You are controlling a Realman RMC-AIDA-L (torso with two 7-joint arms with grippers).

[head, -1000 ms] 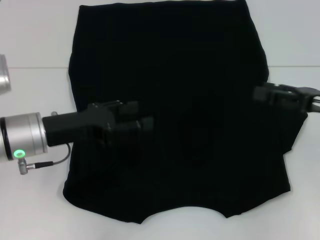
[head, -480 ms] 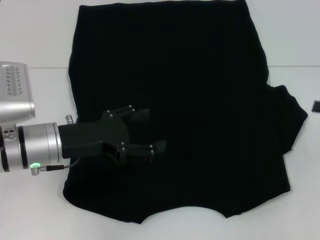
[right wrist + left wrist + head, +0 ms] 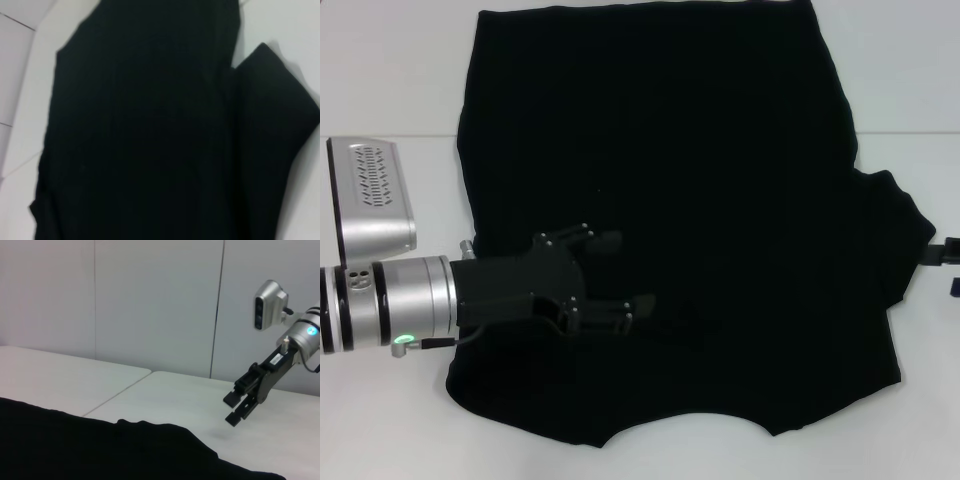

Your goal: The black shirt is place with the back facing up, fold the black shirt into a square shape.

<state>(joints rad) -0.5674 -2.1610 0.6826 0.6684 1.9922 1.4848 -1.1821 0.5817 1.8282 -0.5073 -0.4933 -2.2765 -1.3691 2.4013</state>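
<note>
The black shirt point(image 3: 700, 150) lies flat on the white table point(image 3: 390, 90), plain side up, with its neckline at the near edge. Its right sleeve point(image 3: 900, 235) sticks out to the right; no left sleeve shows. My left gripper point(image 3: 625, 272) is open and low over the shirt's near-left part, fingers pointing right, with small creases in the cloth just past its near finger. My right gripper point(image 3: 234, 409) is open and empty, off the shirt; only its tip point(image 3: 945, 255) shows at the right edge of the head view. The right wrist view shows the shirt point(image 3: 150, 125) and the sleeve point(image 3: 280, 110).
A seam in the white table point(image 3: 380, 136) runs left to right under the shirt. A pale wall point(image 3: 150, 300) stands behind the table. My left arm's silver wrist point(image 3: 380, 300) lies over the table left of the shirt.
My left gripper has turned and moved a little toward the near edge and rightward over the shirt. My right gripper has left the right sleeve and drawn back to the right edge.
</note>
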